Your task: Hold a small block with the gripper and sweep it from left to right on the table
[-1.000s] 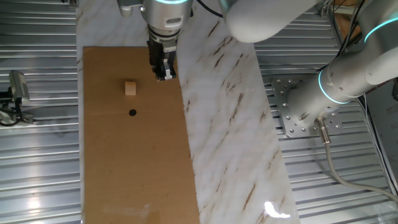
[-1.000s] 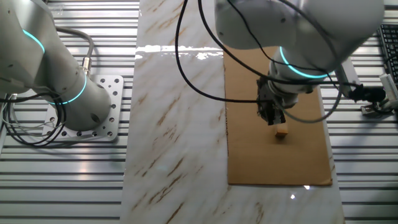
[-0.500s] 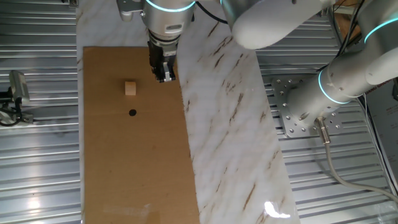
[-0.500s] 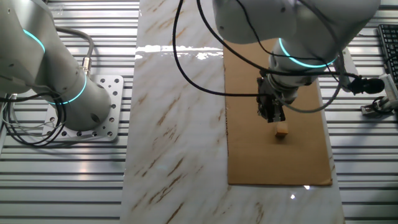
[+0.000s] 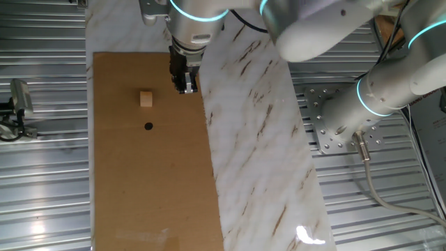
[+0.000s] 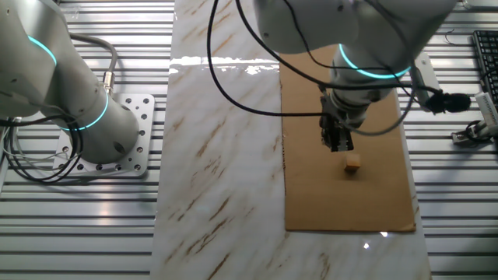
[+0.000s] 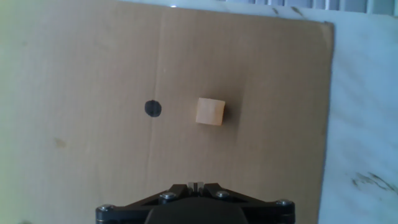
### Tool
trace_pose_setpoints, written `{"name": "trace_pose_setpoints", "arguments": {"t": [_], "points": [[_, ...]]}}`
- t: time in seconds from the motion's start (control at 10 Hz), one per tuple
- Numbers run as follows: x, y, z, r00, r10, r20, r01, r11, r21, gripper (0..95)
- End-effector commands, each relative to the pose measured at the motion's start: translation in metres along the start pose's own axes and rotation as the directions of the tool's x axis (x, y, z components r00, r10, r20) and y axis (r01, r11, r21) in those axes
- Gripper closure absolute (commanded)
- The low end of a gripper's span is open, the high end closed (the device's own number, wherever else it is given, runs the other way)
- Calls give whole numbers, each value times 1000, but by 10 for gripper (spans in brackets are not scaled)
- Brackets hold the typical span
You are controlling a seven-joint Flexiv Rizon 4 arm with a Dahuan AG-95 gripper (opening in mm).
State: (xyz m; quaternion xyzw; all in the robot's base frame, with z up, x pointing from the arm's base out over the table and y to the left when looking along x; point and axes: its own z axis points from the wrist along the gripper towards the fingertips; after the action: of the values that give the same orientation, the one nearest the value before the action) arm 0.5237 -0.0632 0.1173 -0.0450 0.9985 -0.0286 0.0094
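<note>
The small block (image 5: 145,99) is a pale tan wooden cube lying on the brown panel of the table (image 5: 139,181). It also shows in the other fixed view (image 6: 353,162) and in the hand view (image 7: 209,112). My gripper (image 5: 185,86) hangs above the brown panel, to the right of the block and apart from it; it also shows in the other fixed view (image 6: 338,145). In the hand view the gripper (image 7: 196,185) has its jaws pressed together with nothing between them.
A small black dot (image 5: 148,126) marks the brown panel near the block. The white marble panel (image 5: 251,139) adjoins the brown one. My own white arm (image 5: 376,90) stands on a bolted base on the ribbed metal surround (image 5: 42,174).
The gripper has turned slightly in place. The block has not moved.
</note>
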Motion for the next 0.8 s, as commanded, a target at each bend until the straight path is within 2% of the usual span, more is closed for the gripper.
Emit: {"name": "trace_pose_setpoints", "arguments": {"t": [0.1,0.4,0.8], "points": [[0,-1,0,999,17,32,-17,1000,13,950],[0,-1,0,997,60,40,-61,998,26,950],[0,-1,0,996,77,48,-78,997,28,950]]}}
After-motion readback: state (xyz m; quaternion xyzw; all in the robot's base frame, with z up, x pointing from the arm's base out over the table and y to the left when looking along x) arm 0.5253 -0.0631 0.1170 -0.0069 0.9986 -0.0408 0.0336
